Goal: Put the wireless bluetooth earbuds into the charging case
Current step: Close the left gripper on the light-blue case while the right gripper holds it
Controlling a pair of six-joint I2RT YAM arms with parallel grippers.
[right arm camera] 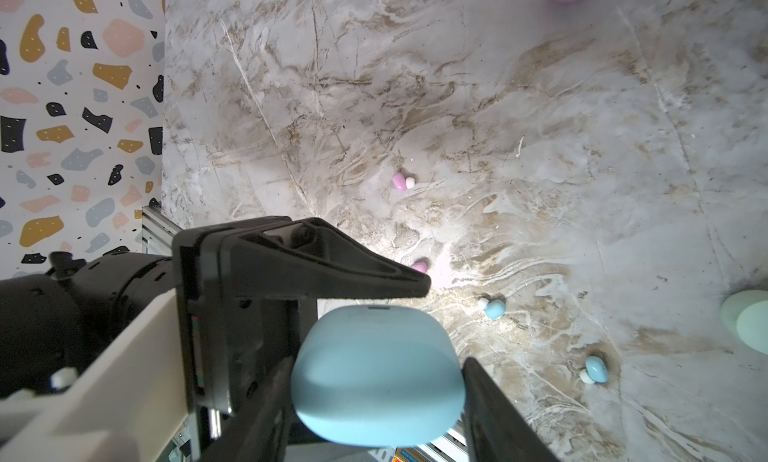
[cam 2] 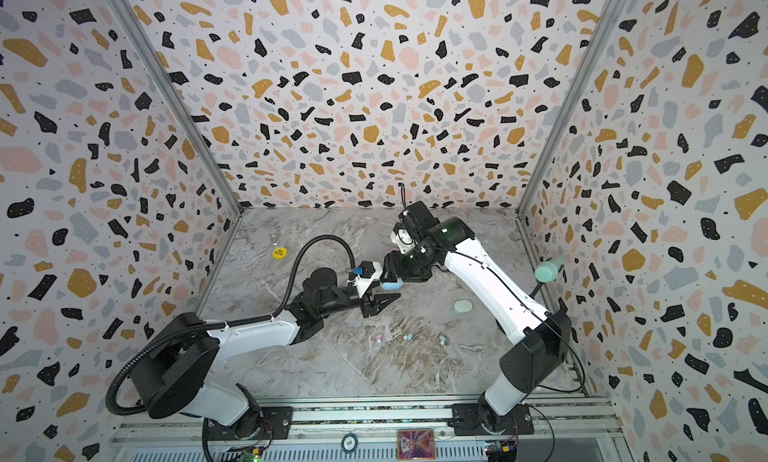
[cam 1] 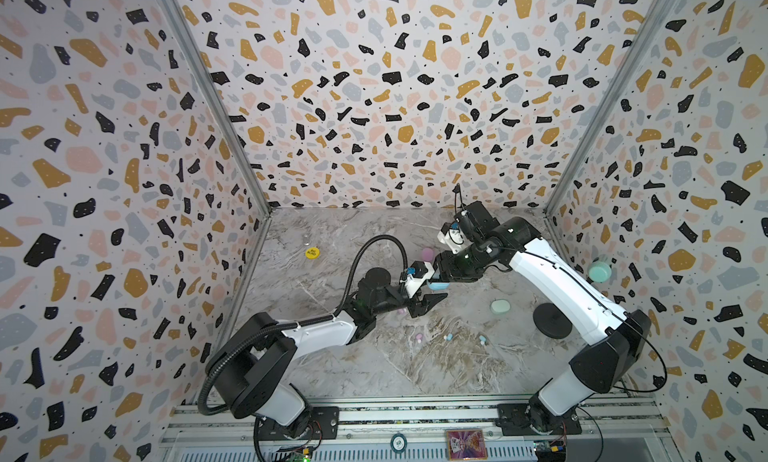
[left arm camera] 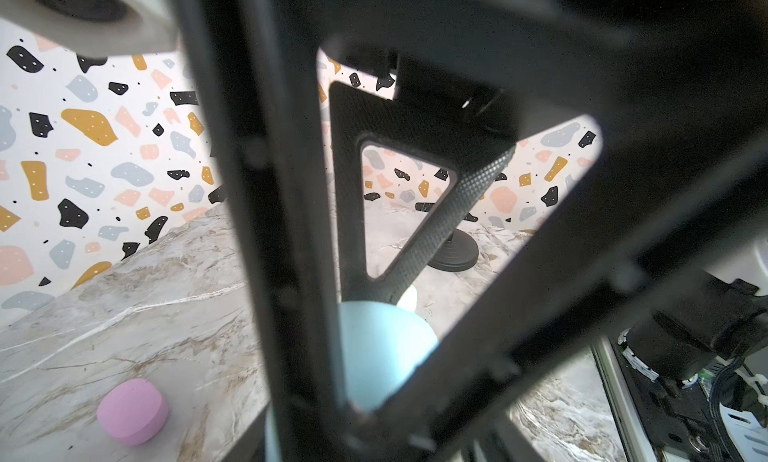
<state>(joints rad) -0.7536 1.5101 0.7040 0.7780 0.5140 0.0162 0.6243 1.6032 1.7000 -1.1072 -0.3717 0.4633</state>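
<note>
My right gripper [right arm camera: 378, 362] is shut on a pale blue oval charging case [right arm camera: 374, 397], held above the marble table in both top views [cam 1: 438, 286] [cam 2: 390, 284]. My left gripper [cam 1: 435, 301] [left arm camera: 361, 414] faces it from the left, one finger [right arm camera: 332, 268] lying along the case's upper edge. Its jaws are part open at the case's rim, not yet closed on it. Loose earbuds lie on the table below: two pink [right arm camera: 401, 181] [right arm camera: 419, 266] and two blue [right arm camera: 494, 308] [right arm camera: 594, 368].
A pink case [cam 1: 427, 254] [left arm camera: 133, 410] lies behind the grippers, and a mint case [cam 1: 500, 307] [right arm camera: 744, 318] lies to the right. A black stand base [cam 1: 552, 320] carries a mint object [cam 1: 599, 271] near the right wall. A yellow disc [cam 1: 312, 252] sits at the far left.
</note>
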